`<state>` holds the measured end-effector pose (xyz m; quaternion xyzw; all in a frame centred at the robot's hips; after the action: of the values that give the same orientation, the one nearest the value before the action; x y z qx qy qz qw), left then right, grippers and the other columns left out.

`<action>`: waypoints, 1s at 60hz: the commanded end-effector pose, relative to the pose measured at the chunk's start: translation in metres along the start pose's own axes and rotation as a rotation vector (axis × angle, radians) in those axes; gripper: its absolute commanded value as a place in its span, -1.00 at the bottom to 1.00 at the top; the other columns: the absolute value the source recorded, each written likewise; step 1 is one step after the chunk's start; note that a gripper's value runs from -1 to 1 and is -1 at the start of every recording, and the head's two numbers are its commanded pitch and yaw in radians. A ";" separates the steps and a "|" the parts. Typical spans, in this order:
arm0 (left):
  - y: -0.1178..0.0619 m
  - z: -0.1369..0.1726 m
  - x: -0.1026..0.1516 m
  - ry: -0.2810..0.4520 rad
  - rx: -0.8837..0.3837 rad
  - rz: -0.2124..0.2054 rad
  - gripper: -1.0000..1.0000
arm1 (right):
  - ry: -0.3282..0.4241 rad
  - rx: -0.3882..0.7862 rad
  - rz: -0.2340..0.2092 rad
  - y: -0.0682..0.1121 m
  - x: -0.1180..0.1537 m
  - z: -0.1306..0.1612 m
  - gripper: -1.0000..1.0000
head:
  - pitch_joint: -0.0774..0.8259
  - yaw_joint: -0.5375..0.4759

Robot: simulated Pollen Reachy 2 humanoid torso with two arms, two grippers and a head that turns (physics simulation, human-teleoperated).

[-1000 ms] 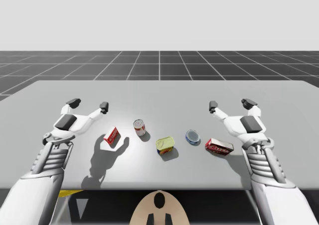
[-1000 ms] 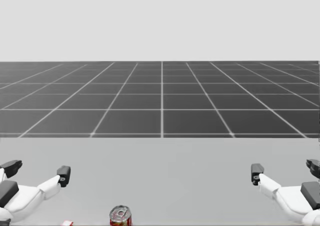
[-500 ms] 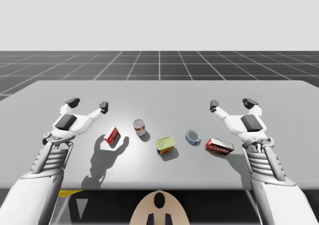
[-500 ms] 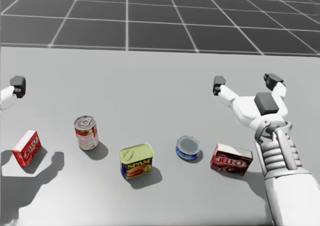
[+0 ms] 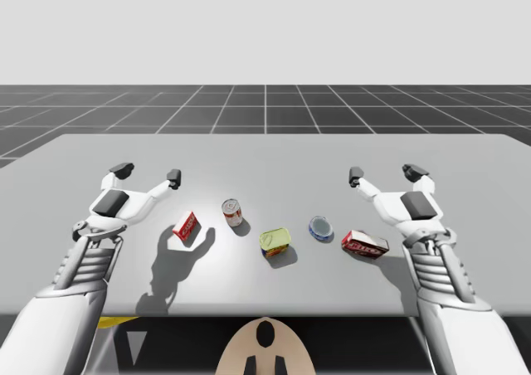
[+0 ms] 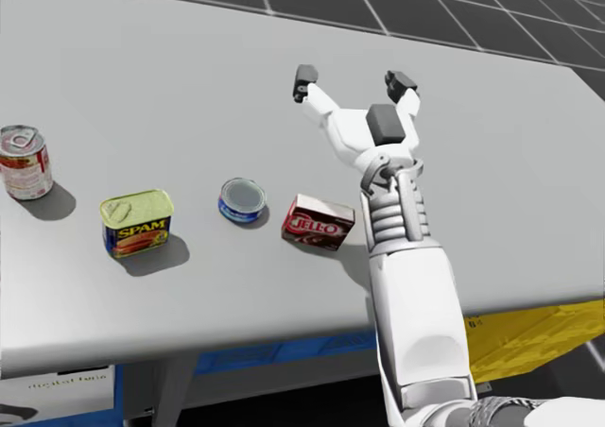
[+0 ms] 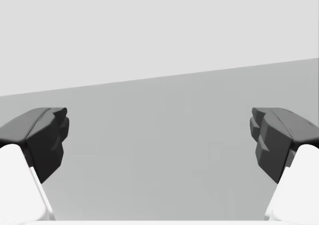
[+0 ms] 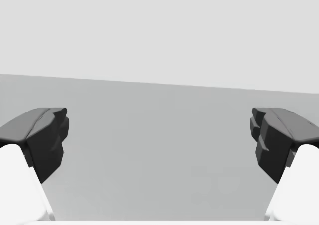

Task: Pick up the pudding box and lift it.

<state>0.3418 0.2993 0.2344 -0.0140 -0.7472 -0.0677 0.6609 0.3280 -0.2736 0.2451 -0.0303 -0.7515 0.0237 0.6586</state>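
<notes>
Grey table (image 5: 265, 155), pudding box (image 5: 365, 244) as before; head lower, rightward; left claw (image 5: 148, 172), right claw (image 5: 383, 173) open.

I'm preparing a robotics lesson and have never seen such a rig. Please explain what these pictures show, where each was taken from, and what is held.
This is a simulated humanoid robot at a grey table. One picture looks down from above the table, one from its head, two from its wrists. Its left gripper and right gripper are open, holding nothing. On the table lie a small bright red box, a red-and-white can, a yellow-topped rectangular tin, a flat blue round can and a dark red flat box, nearest the right arm.
</notes>
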 end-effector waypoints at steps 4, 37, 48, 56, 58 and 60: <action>0.000 0.000 0.000 -0.001 0.001 0.002 -1.00 | 0.003 0.002 -0.047 0.005 0.010 0.018 -1.00 | 0.75 -0.74; -0.005 -0.001 -0.005 0.020 0.001 -0.017 -1.00 | 0.067 -0.150 -0.193 0.057 -0.010 0.132 -1.00 | 0.75 -0.77; -0.007 -0.002 -0.007 0.021 0.002 -0.028 -1.00 | 0.077 -0.154 -0.217 0.070 -0.034 0.157 -1.00 | 0.75 -0.77; -0.008 -0.002 -0.008 0.023 0.002 -0.033 -1.00 | 0.076 -0.164 -0.212 0.075 -0.045 0.168 -1.00 | 0.76 -0.77; -0.009 -0.002 -0.009 0.022 0.004 -0.037 -1.00 | 0.085 -0.155 -0.215 0.076 -0.047 0.170 -1.00 | 0.76 -0.78; -0.009 -0.002 -0.009 0.022 0.004 -0.037 -1.00 | 0.086 -0.156 -0.218 0.078 -0.048 0.171 -1.00 | 0.76 -0.78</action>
<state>0.3438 0.2922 0.2265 -0.0014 -0.7403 -0.0768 0.6678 0.1798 -0.2226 0.1885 -0.0338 -0.7326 -0.0438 0.6784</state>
